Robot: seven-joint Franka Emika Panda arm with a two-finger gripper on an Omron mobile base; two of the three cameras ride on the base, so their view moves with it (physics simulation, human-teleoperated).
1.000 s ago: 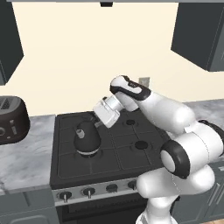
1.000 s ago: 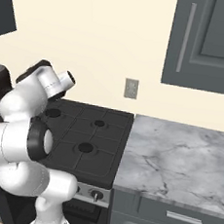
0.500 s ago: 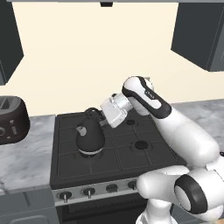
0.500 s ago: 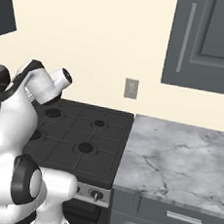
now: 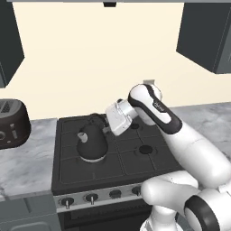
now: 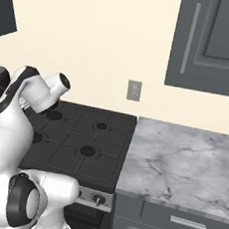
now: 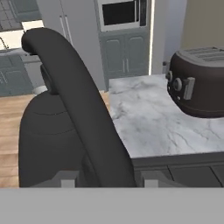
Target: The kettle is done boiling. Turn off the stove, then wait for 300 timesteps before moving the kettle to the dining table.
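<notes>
The small black kettle (image 5: 91, 143) stands over the left burners of the black stove (image 5: 135, 162), its spout pointing left. I cannot tell whether its base rests on the grate. My gripper (image 5: 106, 122) reaches in from the right and is shut on the arched loop handle. In the hand view that handle (image 7: 87, 109) runs down between my two fingertips (image 7: 61, 179), with the kettle body (image 7: 43, 140) behind it on the left. The stove (image 6: 84, 133) has a silver front strip with black knobs (image 5: 91, 197). The dining table is out of view.
A dark brown toaster (image 5: 11, 124) sits on the marble counter left of the stove, also seen as the toaster (image 7: 201, 83) in the hand view. A marble worktop (image 6: 181, 163) over grey cabinets lies right of the stove. Dark wall cabinets (image 5: 207, 36) hang above.
The arm has shifted slightly over the stove. The kettle has shifted a little to the right with the gripper on its handle.
</notes>
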